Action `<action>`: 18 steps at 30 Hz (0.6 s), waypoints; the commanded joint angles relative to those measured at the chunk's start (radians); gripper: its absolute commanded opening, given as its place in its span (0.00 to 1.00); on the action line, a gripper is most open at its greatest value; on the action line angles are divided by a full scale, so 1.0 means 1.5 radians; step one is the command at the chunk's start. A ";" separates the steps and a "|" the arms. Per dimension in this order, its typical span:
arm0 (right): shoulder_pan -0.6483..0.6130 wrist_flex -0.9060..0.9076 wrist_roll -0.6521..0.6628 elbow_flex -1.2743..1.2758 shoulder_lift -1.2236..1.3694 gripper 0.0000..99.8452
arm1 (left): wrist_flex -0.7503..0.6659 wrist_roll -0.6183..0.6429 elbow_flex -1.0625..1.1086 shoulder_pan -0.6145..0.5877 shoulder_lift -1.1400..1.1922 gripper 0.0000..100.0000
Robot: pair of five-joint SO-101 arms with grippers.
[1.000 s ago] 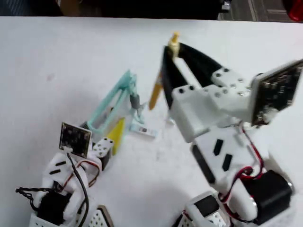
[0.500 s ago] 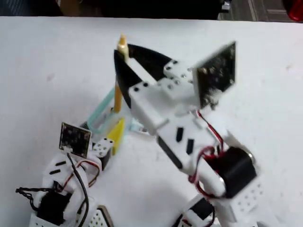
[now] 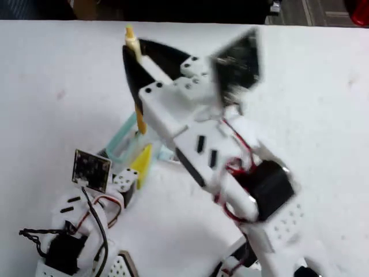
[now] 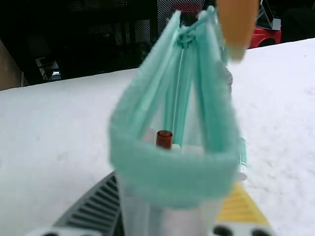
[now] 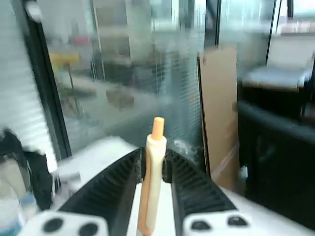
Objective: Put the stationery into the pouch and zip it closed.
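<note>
Right arm [image 3: 173,112]: white plastic housings studded with dark screw heads, with black slots along one side.
Right arm cables [image 3: 233,167]: red, black and white wires looped beside the black right motor [image 3: 268,187].
Right gripper [image 5: 154,156]: black, with ribbed inner faces, on white mounts with dark screws.
Right camera board [image 3: 236,60]: dark circuit board.
Left arm [image 3: 72,210]: white shell with black slots, a black cable and the black left motor [image 3: 62,253].
Left camera board [image 3: 91,169]: dark square with a pale edge.
Left gripper [image 3: 134,156]: one finger yellow, the other grey and ribbed.
</note>
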 commanded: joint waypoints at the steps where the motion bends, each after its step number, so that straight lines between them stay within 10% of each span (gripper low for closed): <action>1: -0.007 -0.003 0.009 -0.047 -0.001 0.02 | -0.014 0.007 0.001 0.013 0.002 0.19; 18: -0.008 0.007 0.009 -0.029 0.075 0.02 | -0.014 0.006 0.002 0.010 0.002 0.19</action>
